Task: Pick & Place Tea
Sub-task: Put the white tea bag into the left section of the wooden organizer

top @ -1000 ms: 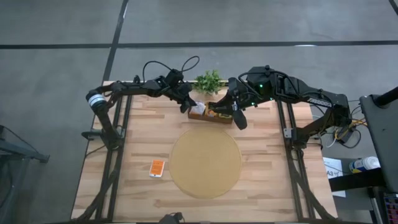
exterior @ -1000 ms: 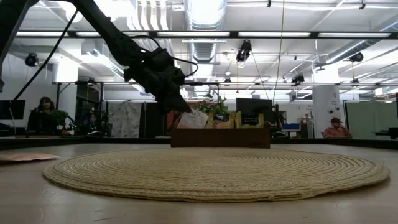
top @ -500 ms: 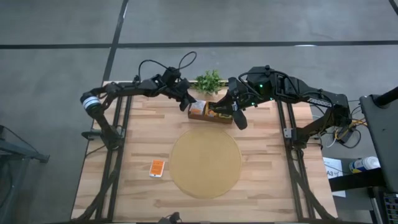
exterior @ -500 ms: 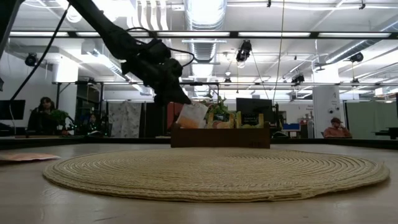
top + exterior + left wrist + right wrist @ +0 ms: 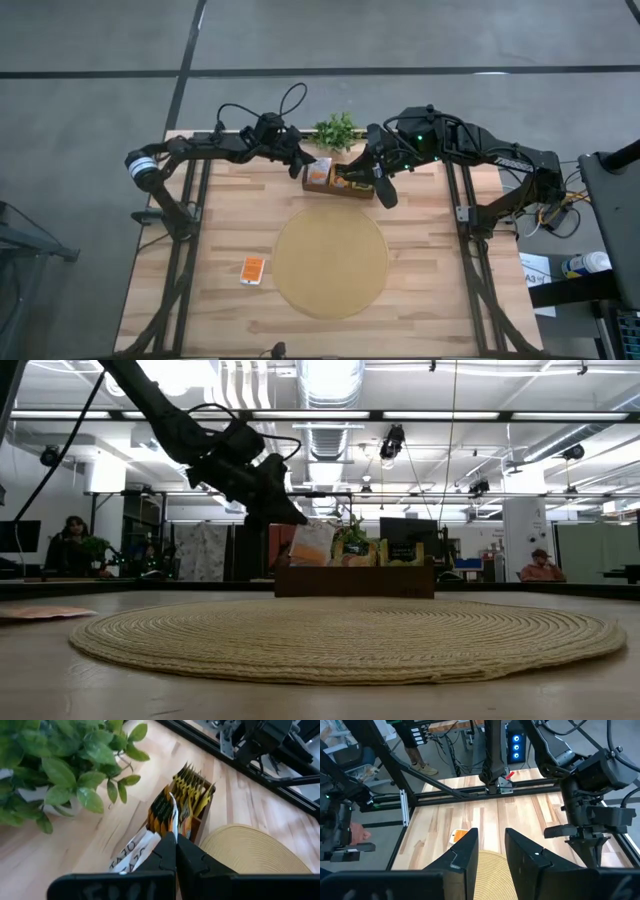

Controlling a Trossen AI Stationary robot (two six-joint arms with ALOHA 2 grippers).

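From my remote station I see the left gripper (image 5: 175, 840) pinched shut on a tea packet (image 5: 172, 815) just above the wooden box (image 5: 345, 183) of packets beside the plant (image 5: 336, 130), while the right gripper (image 5: 491, 851) hovers nearby, fingers slightly parted and empty.

Two black jointed arms, black cables looping off upper links. Left arm (image 5: 210, 148): white band near shoulder joint. Right arm (image 5: 470, 145): green indicator light, pale lettering on forearm. Fingers (image 5: 461, 857) flat, dark, matte.
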